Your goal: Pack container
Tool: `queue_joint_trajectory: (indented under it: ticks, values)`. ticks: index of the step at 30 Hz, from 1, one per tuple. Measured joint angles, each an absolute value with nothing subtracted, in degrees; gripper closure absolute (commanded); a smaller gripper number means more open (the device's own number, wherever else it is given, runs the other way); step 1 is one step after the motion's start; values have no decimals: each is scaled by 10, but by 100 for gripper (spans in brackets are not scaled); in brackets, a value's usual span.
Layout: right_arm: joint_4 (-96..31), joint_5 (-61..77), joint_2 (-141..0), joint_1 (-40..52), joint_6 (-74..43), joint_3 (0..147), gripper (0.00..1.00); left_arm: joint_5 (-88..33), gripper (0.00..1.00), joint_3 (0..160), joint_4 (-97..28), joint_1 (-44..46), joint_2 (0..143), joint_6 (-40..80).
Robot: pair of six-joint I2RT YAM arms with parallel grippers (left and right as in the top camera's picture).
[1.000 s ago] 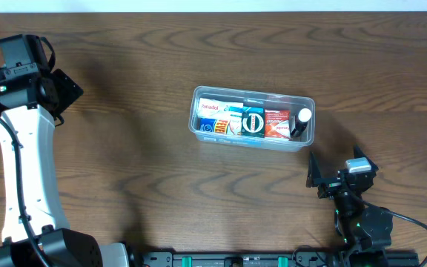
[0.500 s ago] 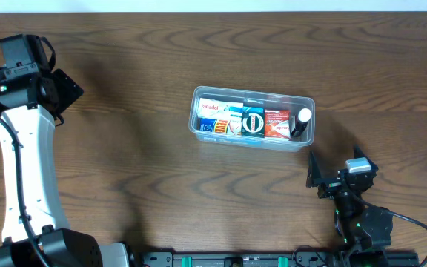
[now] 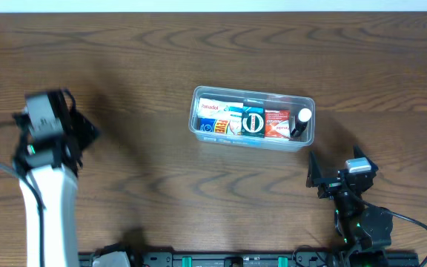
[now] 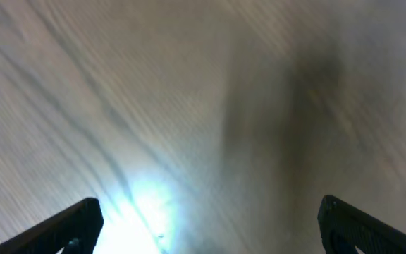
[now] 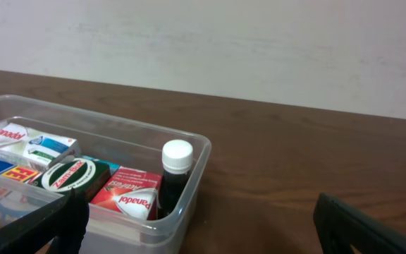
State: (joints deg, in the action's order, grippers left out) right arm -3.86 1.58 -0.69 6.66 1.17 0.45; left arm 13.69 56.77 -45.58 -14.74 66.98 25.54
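Note:
The clear plastic container (image 3: 308, 104) stands mid-table, holding several small boxes and a dark bottle with a white cap (image 3: 300, 123). It also shows in the right wrist view (image 5: 196, 152), with a red Panadol box (image 5: 129, 199) and the bottle (image 5: 175, 173) at its near end. My right gripper (image 3: 330, 178) is open and empty, just in front of the container's right end. My left gripper (image 3: 87, 133) is open and empty, far left of the container, over bare wood; its wrist view shows only blurred table (image 4: 210, 106).
The dark wooden table (image 3: 154, 178) runs to a pale wall (image 5: 259, 49) at the back. The left arm's white link (image 3: 47, 215) rises along the left side. The right arm's base (image 3: 362, 226) sits at the front edge.
My left arm has swung down and to the right, toward the table's front, and its wrist view is motion-blurred. The right arm and the container have not moved.

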Motion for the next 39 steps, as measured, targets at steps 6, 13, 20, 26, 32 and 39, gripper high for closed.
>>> queue_joint_trajectory:
  ticks: [6, 13, 20, 26, 32, 39]
  values:
    - [-39, 16, -7, 67, 12, 4, 1, 110, 2, 369, -396, -147, 505, 255]
    - [-39, 16, -7, 67, 12, 4, 1, 91, 2, 208, -202, -98, 344, 255]
    - [-39, 16, -7, 67, 12, 4, 1, 94, 2, 118, -63, -32, 257, 242]
    - [-39, 16, -7, 67, 13, 4, 1, 94, 2, 68, -57, -29, 194, 238]
    - [-39, 16, -7, 67, 13, 4, 1, 94, 2, 37, -58, -29, 146, 223]
    - [-39, 16, -7, 67, 13, 4, 1, 94, 2, 37, -65, -29, 130, 189]
